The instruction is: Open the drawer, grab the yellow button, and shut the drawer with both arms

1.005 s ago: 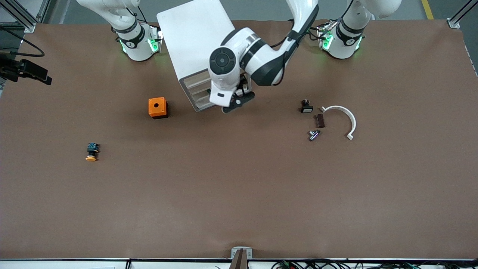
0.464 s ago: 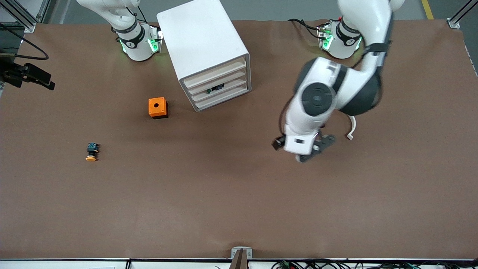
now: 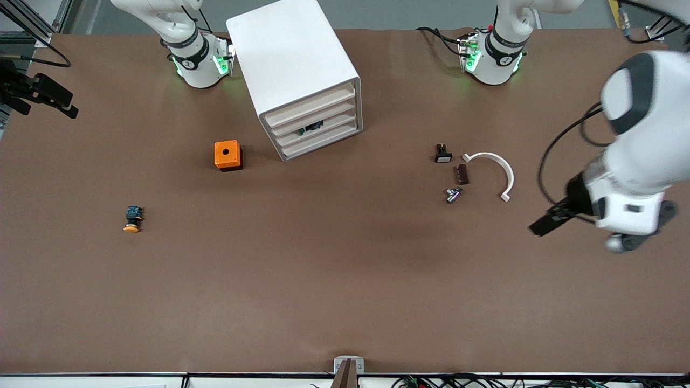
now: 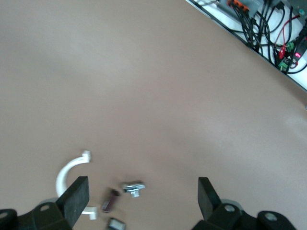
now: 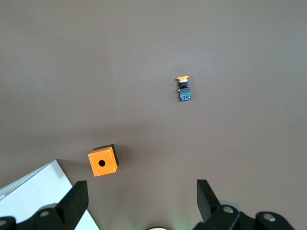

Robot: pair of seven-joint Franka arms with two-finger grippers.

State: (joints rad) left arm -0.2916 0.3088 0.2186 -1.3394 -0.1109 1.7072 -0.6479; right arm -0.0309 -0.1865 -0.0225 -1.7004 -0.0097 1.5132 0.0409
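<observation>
The white cabinet (image 3: 294,64) stands near the robots' bases, and all four cream drawer fronts (image 3: 315,126) sit flush. A small dark item (image 3: 311,127) shows at the third front from the top. The button (image 3: 132,220), with an orange cap and a black-and-teal body, lies on the table toward the right arm's end; it also shows in the right wrist view (image 5: 183,88). My left gripper (image 3: 639,231) (image 4: 141,199) is open and empty over the left arm's end of the table. My right gripper (image 5: 141,203) is open and empty, high over its base.
An orange cube (image 3: 227,155) (image 5: 102,161) with a round hole sits beside the cabinet. A white curved part (image 3: 493,167) (image 4: 67,172), a brown part (image 3: 461,174), a metal part (image 3: 453,194) (image 4: 133,188) and a black part with a white face (image 3: 442,154) lie together.
My left arm has swung from the cabinet's front, over the small parts, to the left arm's end of the table. The drawer fronts now show. The right arm has moved only slightly.
</observation>
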